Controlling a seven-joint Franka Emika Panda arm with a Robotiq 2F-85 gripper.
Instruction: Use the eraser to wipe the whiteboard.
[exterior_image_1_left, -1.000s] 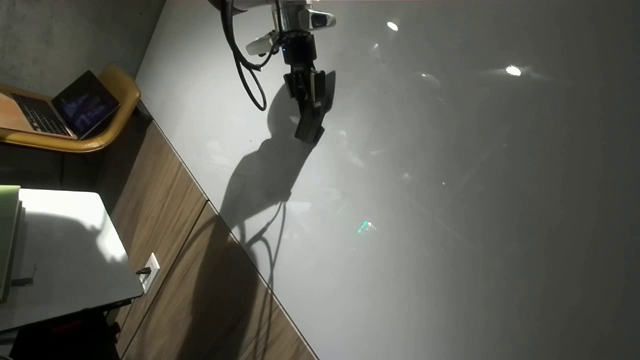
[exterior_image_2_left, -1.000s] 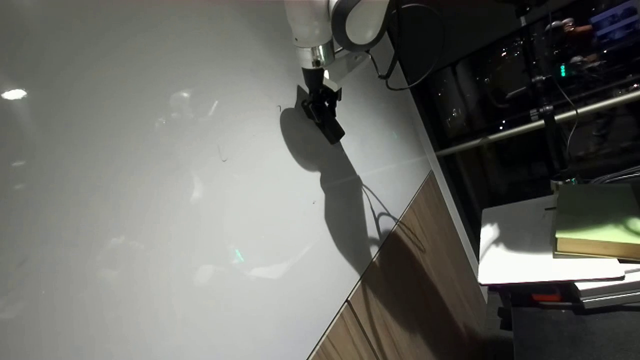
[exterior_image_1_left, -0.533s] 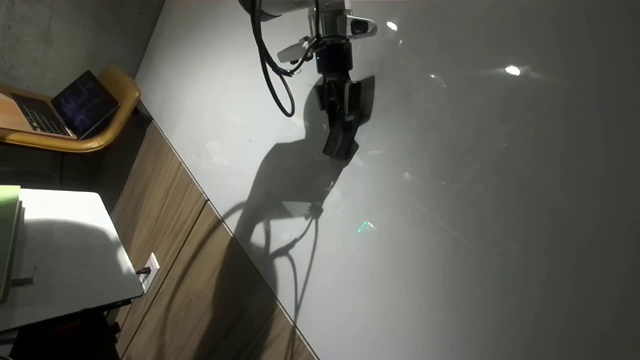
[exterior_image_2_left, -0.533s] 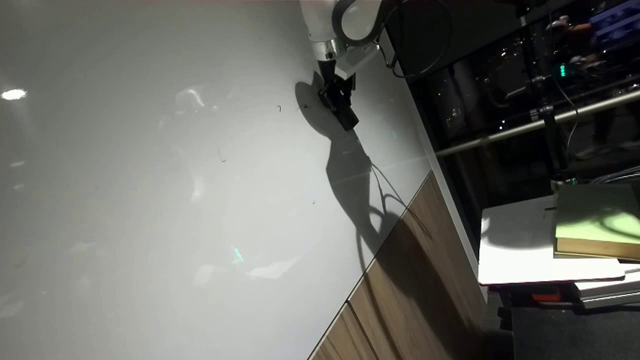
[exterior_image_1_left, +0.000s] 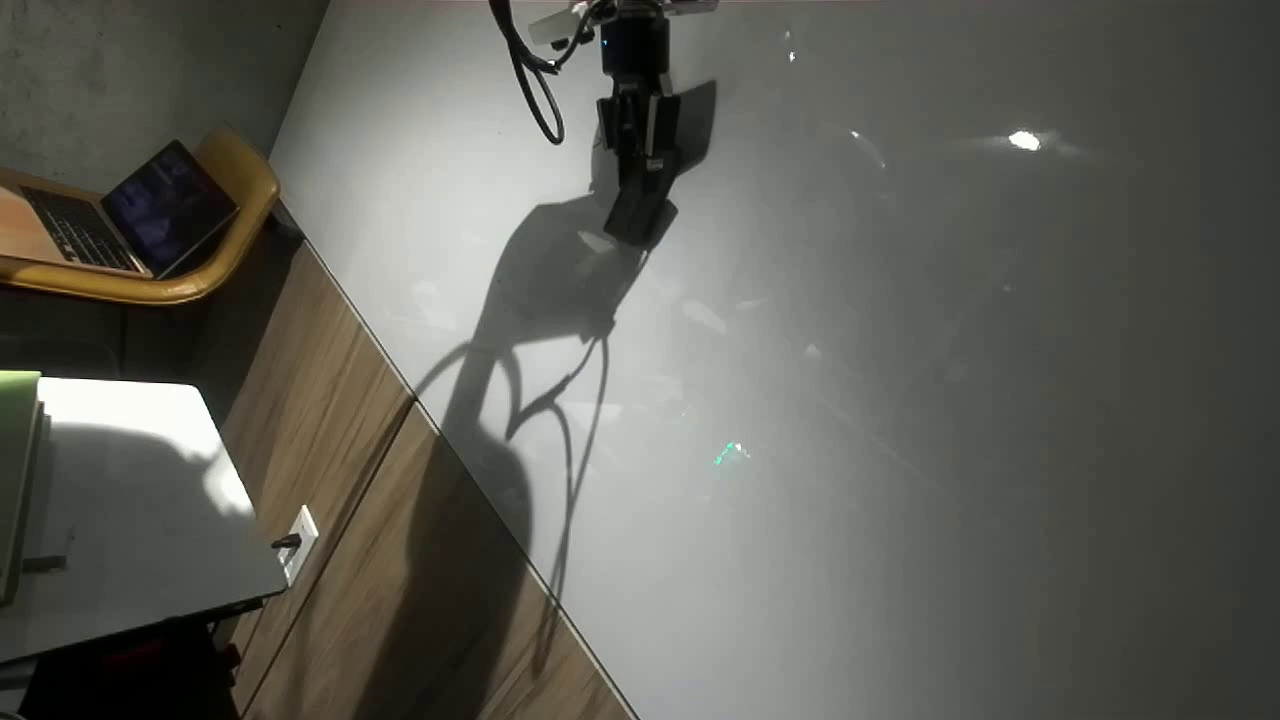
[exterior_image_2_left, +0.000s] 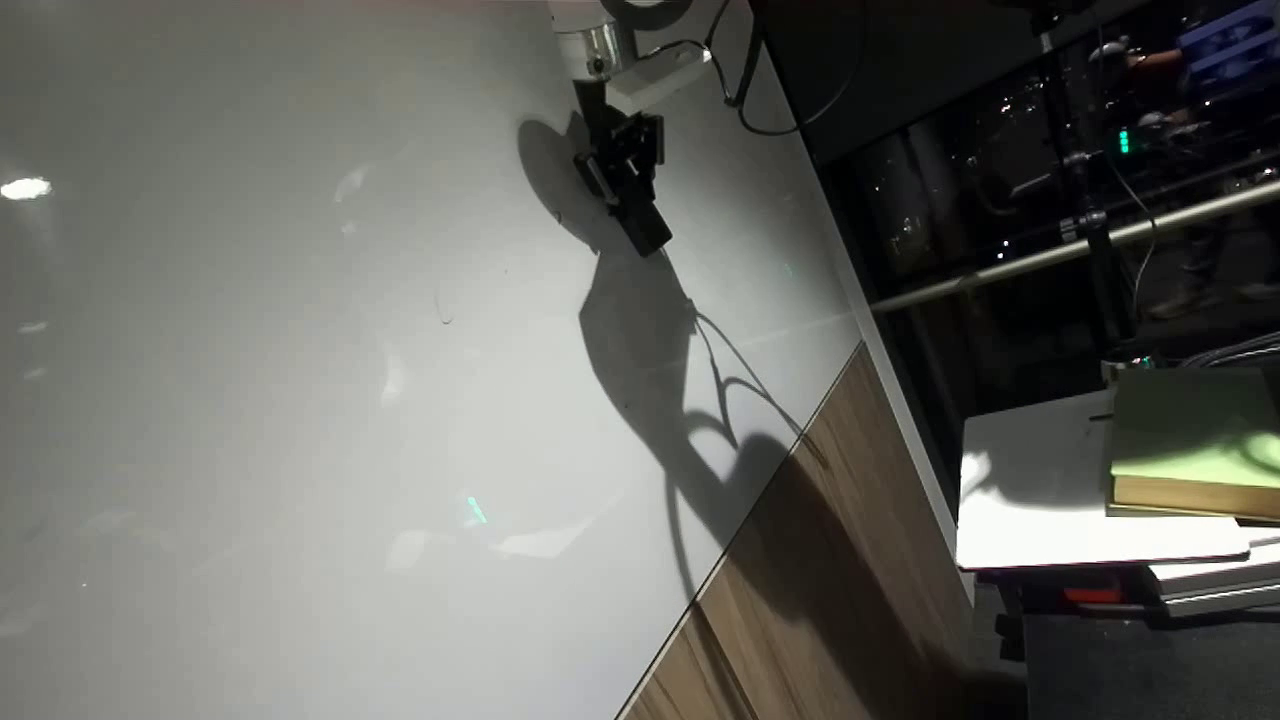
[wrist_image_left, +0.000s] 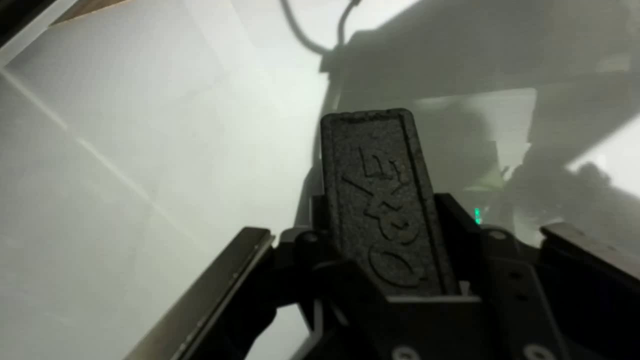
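A: What's the biggest thing there?

B: The whiteboard (exterior_image_1_left: 950, 500), pale and glossy, filling most of both exterior views. A bright reflection (exterior_image_1_left: 1024, 140) glares on it.

A: And after that?

B: The wood-grain panel (exterior_image_1_left: 335, 400). It runs along one edge of the whiteboard, with a thin line between the two. A broad shadow (exterior_image_1_left: 550, 270) falls across both of them.

A: Anything off to the side?

B: In an exterior view, a yellow chair (exterior_image_1_left: 250, 190) with a laptop (exterior_image_1_left: 168, 210) on it, screen raised. In an exterior view there's also a green book (exterior_image_2_left: 1195, 420) lying flat, its page edges showing.

A: How's the gripper?

B: The black gripper (wrist_image_left: 382, 215) is in front of the whiteboard in both exterior views. Its jaws are closed in on the eraser (wrist_image_left: 377, 195), parted only by its width, one against each long side.

A: So that's where the eraser is?

B: Yes, dark grey and oblong, jutting out beyond the jaws at a slant. Whether it touches the whiteboard, I can't tell.

A: And the smallest bits?

B: Letter-like grooves (wrist_image_left: 380, 176) on the eraser's face, and a thin, curved pen mark (exterior_image_2_left: 446, 320) on the whiteboard, well apart from the eraser.
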